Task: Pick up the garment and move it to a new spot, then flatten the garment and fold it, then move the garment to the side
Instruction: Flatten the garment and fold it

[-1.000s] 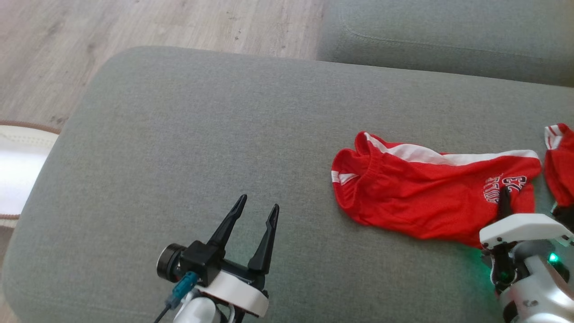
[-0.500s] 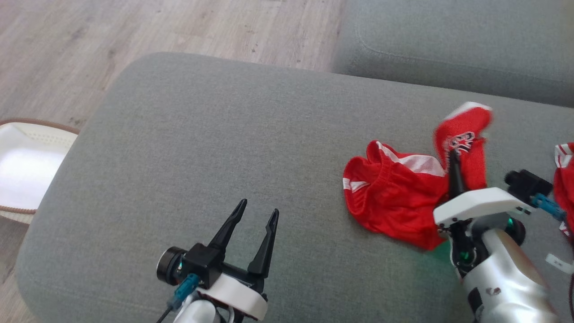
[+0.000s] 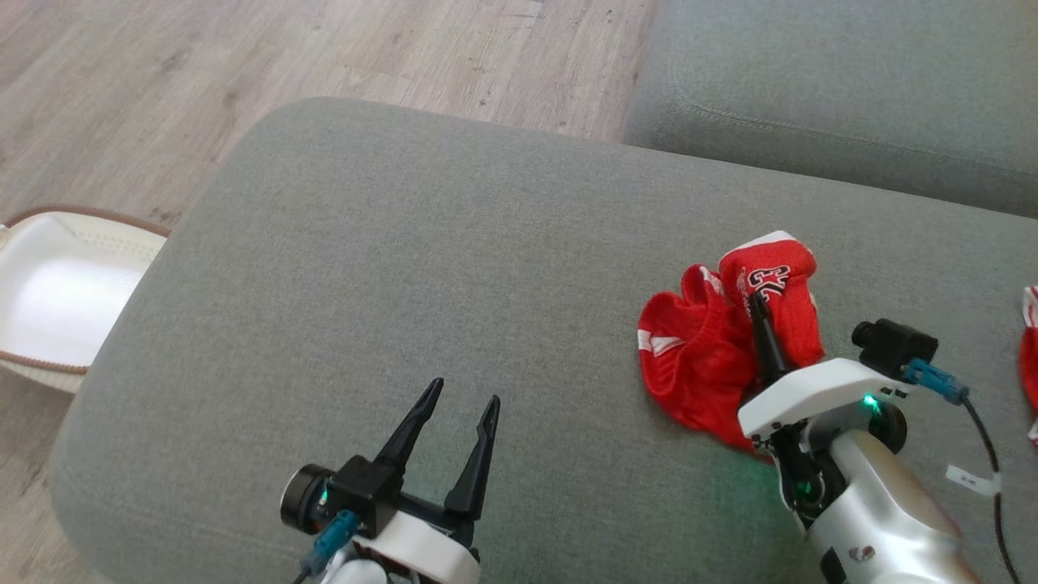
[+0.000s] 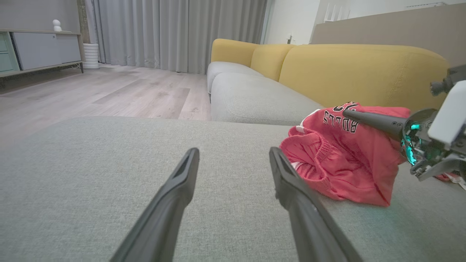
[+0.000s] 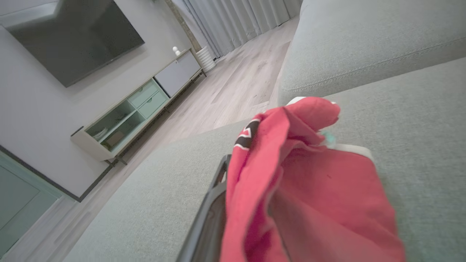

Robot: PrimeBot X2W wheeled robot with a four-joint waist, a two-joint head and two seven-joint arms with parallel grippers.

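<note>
The red mesh garment (image 3: 689,365), stretched out long a second ago, is now being bunched into a rumpled heap on the right part of the grey woven sofa seat (image 3: 405,259). Its lettered end is being lifted and carried over the gathered elastic waistband by the right gripper (image 3: 756,304), whose jaws are clenched on the thin fabric. White stripes are being shown among the soft folds. The left gripper (image 3: 464,393) is being kept low over the bare seat as before, well apart from the garment, its smooth, tapered dark jaws released and spread.
</note>
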